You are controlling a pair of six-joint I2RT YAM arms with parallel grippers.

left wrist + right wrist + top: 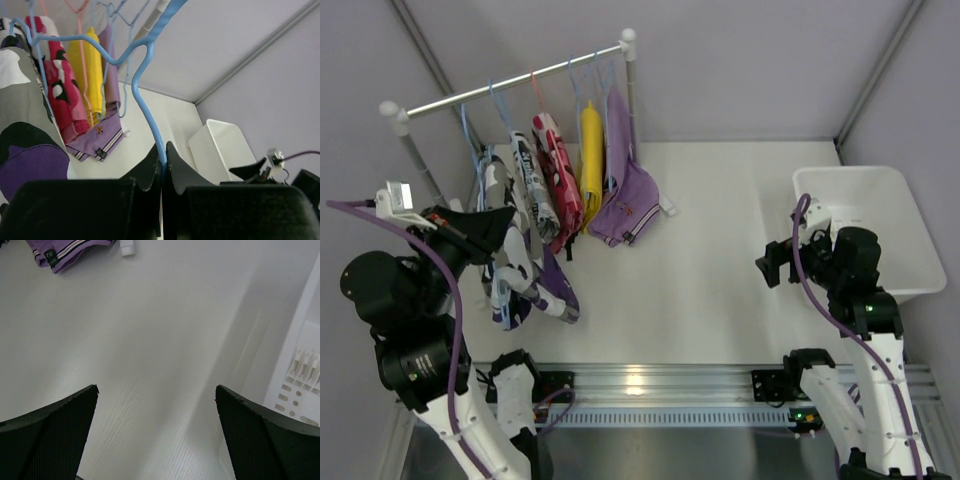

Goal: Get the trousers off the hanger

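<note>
The trousers [512, 285], in purple, white and black camouflage, hang at the left end of the rack and drape down onto the table. They fill the left edge of the left wrist view [25, 125]. My left gripper [505, 225] [162, 150] is shut on the hanger [145, 100], pinching its thin light-blue wire between the jaws just below a bend. Whether the hook still sits on the rail I cannot tell. My right gripper [767, 268] [156, 387] is open over bare table, far from the trousers, with nothing between its fingers.
A metal rail [510, 82] carries a black-and-white lettered garment [528, 180], a red-pink spotted one [558, 170], a yellow one [590, 150] and a purple one [625, 200] [60, 250]. A white bin [865, 230] [220, 150] [305, 365] stands at the right.
</note>
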